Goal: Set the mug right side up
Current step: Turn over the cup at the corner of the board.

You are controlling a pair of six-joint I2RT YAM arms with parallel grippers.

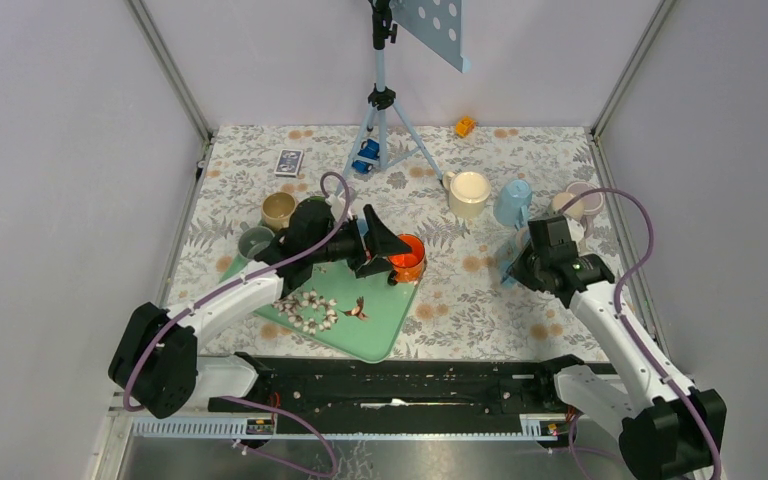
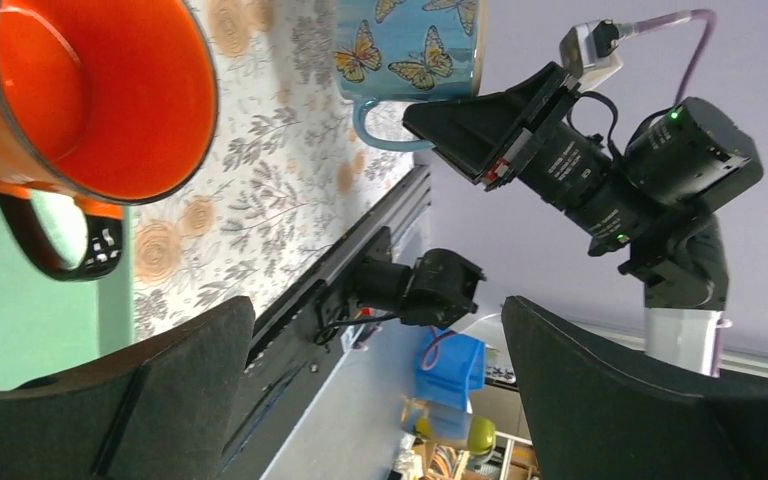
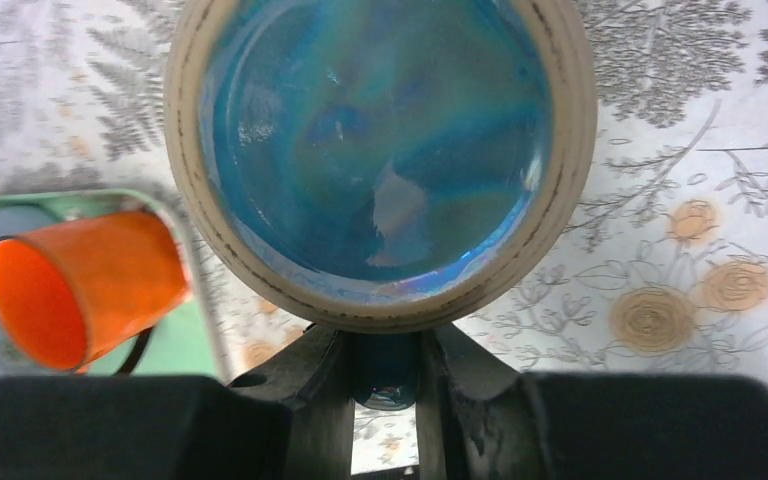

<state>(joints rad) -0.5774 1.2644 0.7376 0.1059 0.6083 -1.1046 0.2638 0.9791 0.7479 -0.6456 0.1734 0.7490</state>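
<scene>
The mug is blue with butterflies and is held upside down above the floral cloth. Its glazed underside fills the right wrist view. My right gripper is shut on its dark blue handle, pinched between both fingers. From above, the mug sits right of centre with the right gripper just in front of it. The left wrist view shows the mug and that gripper at its handle. My left gripper hangs open over the tray with nothing in it.
An orange mug sits on the green tray next to a cotton wreath. A cream mug, a pale pink mug, a tan mug and a grey-green mug stand around. A tripod is at the back.
</scene>
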